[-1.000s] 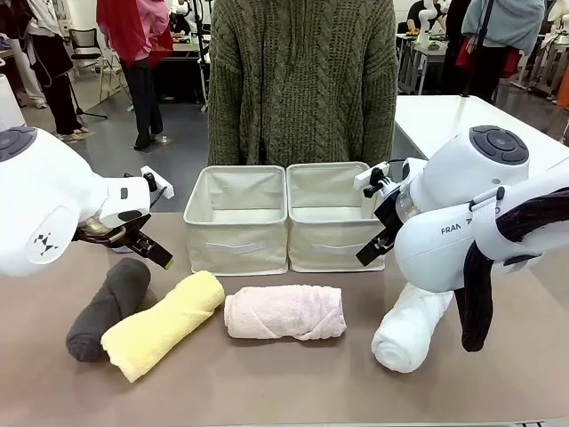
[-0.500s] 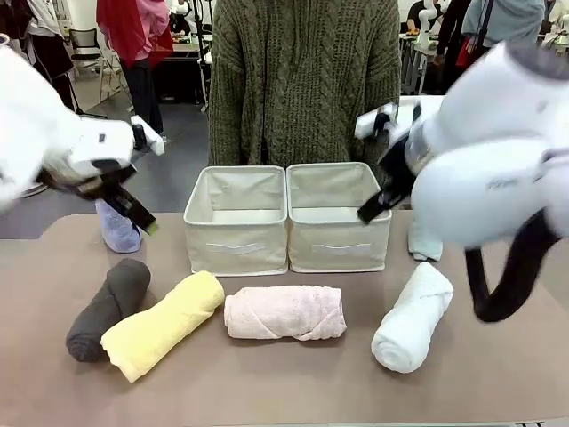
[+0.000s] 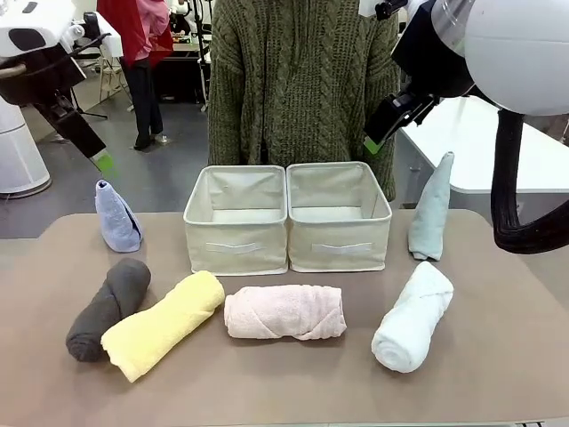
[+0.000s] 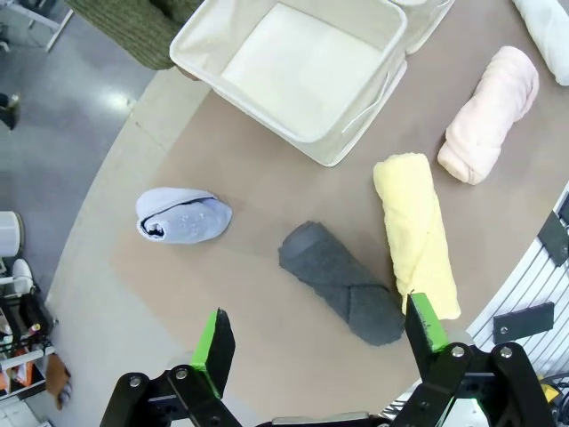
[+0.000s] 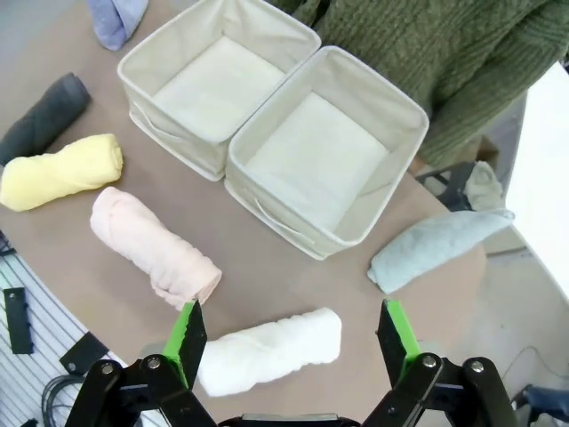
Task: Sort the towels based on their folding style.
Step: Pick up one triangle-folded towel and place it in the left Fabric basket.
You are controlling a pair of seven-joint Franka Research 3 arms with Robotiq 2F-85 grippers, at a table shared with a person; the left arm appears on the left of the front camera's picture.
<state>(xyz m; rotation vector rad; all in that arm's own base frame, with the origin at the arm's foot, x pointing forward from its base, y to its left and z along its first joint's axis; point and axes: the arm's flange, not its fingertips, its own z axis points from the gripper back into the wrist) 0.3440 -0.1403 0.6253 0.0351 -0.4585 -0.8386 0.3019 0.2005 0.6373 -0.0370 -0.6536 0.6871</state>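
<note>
Wrist views: left end effector (image 4: 320, 325) and right end effector (image 5: 291, 320) agape; from front, gaps apparently hidden.

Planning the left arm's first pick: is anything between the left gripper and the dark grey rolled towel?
Nothing visible. The open left gripper hangs above the dark grey rolled towel, only air between; the yellow rolled towel lies close beside it.

rolls lying flat, grey (image 3: 108, 307), yel (image 3: 164, 323), pink (image 3: 284, 313), wht (image 3: 412, 318), cones upright, blue (image 3: 117, 218), teal (image 3: 432, 209)
</note>
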